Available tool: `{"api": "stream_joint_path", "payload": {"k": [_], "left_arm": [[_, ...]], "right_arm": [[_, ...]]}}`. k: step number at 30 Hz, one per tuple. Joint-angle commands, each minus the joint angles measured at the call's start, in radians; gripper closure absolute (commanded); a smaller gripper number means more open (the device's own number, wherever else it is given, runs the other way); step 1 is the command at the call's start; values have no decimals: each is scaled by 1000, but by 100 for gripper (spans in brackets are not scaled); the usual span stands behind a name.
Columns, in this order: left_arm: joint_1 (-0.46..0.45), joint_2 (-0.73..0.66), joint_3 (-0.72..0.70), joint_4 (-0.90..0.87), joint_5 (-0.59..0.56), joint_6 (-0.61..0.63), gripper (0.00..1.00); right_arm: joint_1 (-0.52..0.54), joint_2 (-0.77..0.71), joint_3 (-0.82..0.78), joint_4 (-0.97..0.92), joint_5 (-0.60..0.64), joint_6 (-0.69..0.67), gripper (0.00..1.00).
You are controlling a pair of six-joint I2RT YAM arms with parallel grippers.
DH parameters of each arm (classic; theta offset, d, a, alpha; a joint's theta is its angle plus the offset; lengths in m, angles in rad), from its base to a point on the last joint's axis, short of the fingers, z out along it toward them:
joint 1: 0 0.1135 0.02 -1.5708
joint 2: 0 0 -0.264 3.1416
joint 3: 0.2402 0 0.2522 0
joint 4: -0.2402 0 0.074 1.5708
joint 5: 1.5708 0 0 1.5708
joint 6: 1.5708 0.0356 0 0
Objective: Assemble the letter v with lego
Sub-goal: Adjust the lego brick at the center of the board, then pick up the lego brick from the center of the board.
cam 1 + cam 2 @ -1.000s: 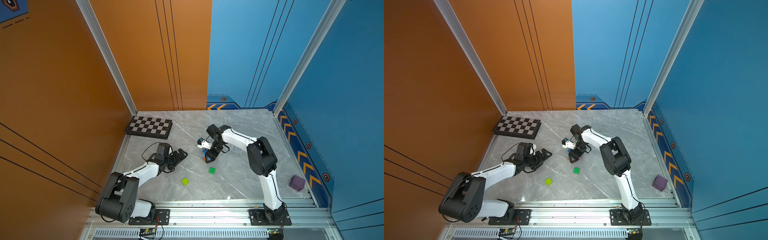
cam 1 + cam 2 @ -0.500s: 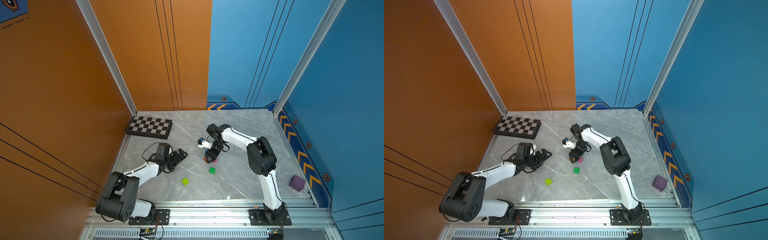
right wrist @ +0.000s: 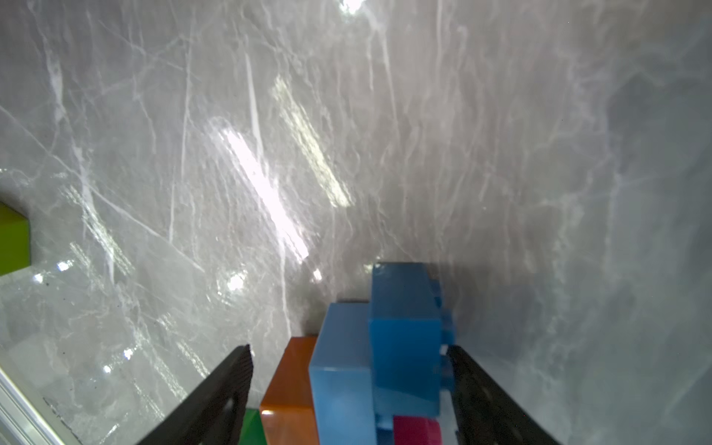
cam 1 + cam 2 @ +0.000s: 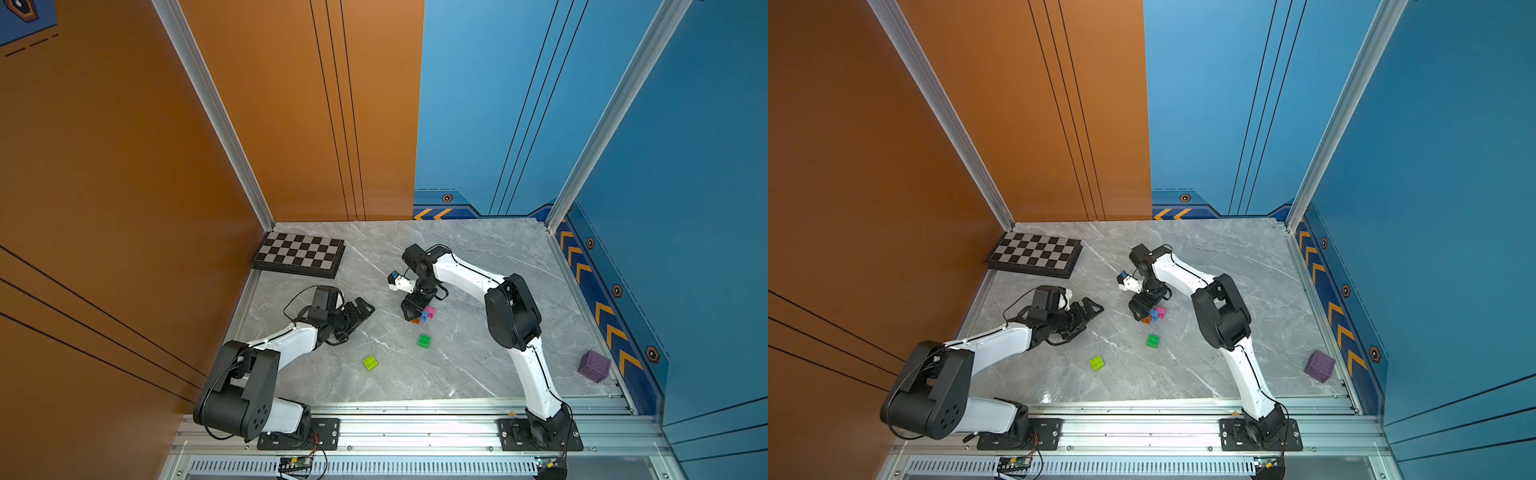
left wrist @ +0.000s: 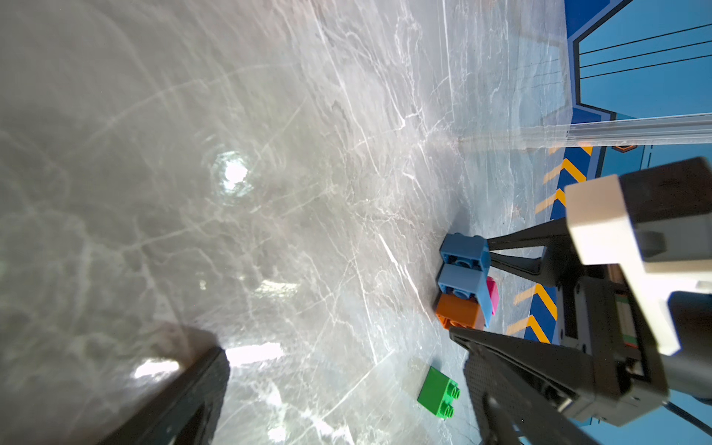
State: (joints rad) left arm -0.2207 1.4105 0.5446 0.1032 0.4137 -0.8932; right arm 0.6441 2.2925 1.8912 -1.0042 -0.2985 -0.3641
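The letter v is a joined cluster (image 4: 424,314) (image 4: 1154,313) of orange, light-blue, blue and pink lego lying on the marble table near its middle. My right gripper (image 4: 413,313) (image 4: 1140,313) reaches down over the cluster, open. In the right wrist view its jaws (image 3: 348,358) straddle the cluster (image 3: 346,370), with a gap beside the orange brick. A green brick (image 4: 424,340) (image 4: 1153,340) (image 5: 437,391) and a lime brick (image 4: 370,362) (image 4: 1096,363) lie loose nearer the front. My left gripper (image 4: 361,309) (image 4: 1090,309) (image 5: 337,341) rests low to the left, open and empty.
A folded chessboard (image 4: 299,253) (image 4: 1036,253) lies at the back left by the orange wall. A large purple studded cube (image 4: 595,365) (image 4: 1320,365) sits at the front right by the blue wall. A metal rail (image 4: 415,415) borders the front edge.
My right gripper's jaws have spread wider around the cluster, and the pink brick now shows beside them. The left arm has stayed still.
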Motion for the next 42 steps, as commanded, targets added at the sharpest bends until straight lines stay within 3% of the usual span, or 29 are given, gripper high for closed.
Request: {"api": "stream_joint_path", "payload": {"k": [1,9,15,16,17,19,22,24,26,27,29,35,42], "left_arm": [[14,18,11,-24,23,21,1],[20,21,21,-29,34,22,1],[20,9,26,-48,44,17,1],[18,4,29,-53,51,14,1],[14,-3,35,-66,53,14,1],[9,-17,54,-114,47,25,1],[4,-34,109,-213,27,59,1],[3,-43,139,-238,35,72,1],[6,-58,170,-275,31,80,2],[7,-63,184,-301,22,87,2],[7,-71,220,-375,-13,103,2],[9,-63,323,-508,-23,172,2],[12,-85,356,-579,-73,232,2]], "right_arm": [[13,33,47,-8,-4,15,19],[50,-10,99,-8,-5,30,19],[100,-205,18,13,110,131,19],[112,-279,-23,39,172,169,16],[124,-357,-74,79,244,213,1],[143,-519,-218,218,393,304,0],[112,-666,-389,387,566,563,0],[65,-661,-414,365,452,582,0],[0,-620,-371,207,269,712,0],[18,-634,-419,214,250,754,0],[136,-714,-566,304,340,815,0],[286,-784,-804,392,400,1039,12],[310,-780,-955,513,387,1242,25]]}}
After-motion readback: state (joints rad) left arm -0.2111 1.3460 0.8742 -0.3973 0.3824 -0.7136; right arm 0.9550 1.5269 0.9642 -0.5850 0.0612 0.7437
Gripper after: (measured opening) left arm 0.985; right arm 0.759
